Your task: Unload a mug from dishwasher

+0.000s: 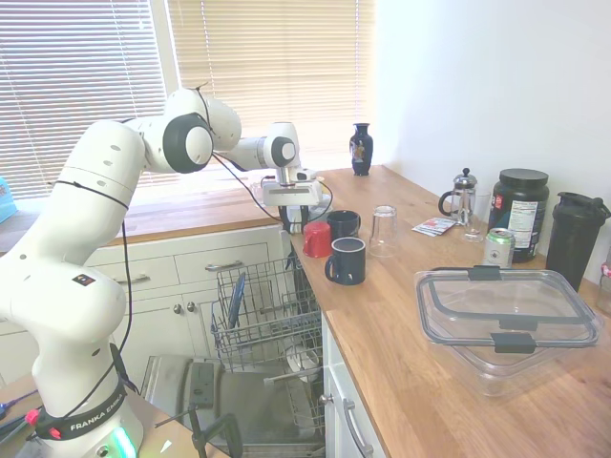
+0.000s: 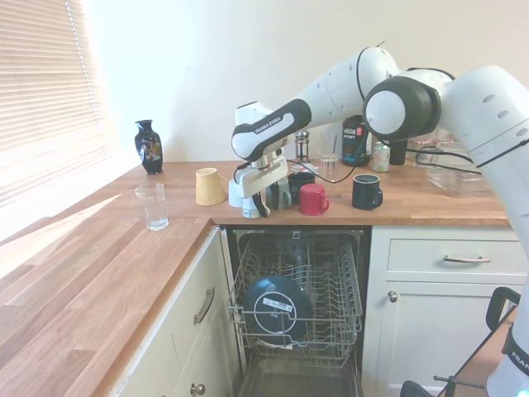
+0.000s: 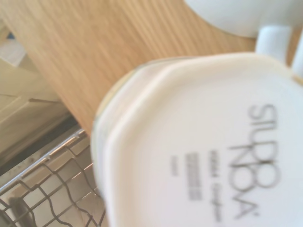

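Observation:
The mug (image 2: pixel 281 194) is pale and stands upside down at the counter's front edge, above the open dishwasher (image 2: pixel 297 281). Its whitish base (image 3: pixel 203 156) with dark print fills most of the wrist view. My gripper (image 2: pixel 264 201) comes down on its left side and looks shut on it. From the other side my gripper (image 1: pixel 294 221) hides the mug. The dishwasher's wire rack (image 1: pixel 263 315) is pulled out over the lowered door (image 1: pixel 239 401).
A white mug (image 2: pixel 237 192) stands just left of my gripper. A red mug (image 2: pixel 314 199), black mug (image 2: pixel 299 178) and navy mug (image 2: pixel 366 191) stand to its right. A tilted yellowish cup (image 2: pixel 209 186), glass (image 2: pixel 151 205) and vase (image 2: pixel 149 146) are further left. A clear lidded container (image 1: pixel 506 310) is further right.

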{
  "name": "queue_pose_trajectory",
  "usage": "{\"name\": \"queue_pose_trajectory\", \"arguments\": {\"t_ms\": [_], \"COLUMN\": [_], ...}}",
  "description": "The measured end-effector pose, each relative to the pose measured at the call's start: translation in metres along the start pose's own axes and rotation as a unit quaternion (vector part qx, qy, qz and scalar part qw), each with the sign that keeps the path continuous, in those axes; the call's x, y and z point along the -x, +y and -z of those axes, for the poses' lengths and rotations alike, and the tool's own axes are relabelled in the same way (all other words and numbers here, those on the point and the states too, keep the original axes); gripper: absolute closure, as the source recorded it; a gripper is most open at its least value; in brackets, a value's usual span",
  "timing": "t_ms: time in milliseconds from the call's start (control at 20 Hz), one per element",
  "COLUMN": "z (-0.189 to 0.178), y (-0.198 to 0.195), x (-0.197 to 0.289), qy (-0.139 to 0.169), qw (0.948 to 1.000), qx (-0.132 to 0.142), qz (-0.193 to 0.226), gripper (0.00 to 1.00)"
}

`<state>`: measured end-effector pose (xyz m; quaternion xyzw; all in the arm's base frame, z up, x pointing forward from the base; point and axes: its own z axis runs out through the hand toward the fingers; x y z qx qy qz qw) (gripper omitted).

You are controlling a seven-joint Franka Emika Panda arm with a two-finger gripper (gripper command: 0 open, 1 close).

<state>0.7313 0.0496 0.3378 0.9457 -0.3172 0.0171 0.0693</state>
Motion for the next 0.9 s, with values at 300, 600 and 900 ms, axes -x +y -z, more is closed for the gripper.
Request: {"name": "queue_pose_trajectory", "arguments": {"t_ms": [300, 600, 900], "z": [0.013, 0.064, 0.093], "y": [-0.002, 0.015, 0.045], "x": [0.026, 0.059, 0.111], "qy": [0.005, 0.024, 0.040], "qw": [0.9998, 0.9988, 0.9975], "qx": [-0.016, -0.041, -0.057], "qz": [0.014, 0.011, 0.005], "gripper": [0.00, 0.00, 0.00]}}
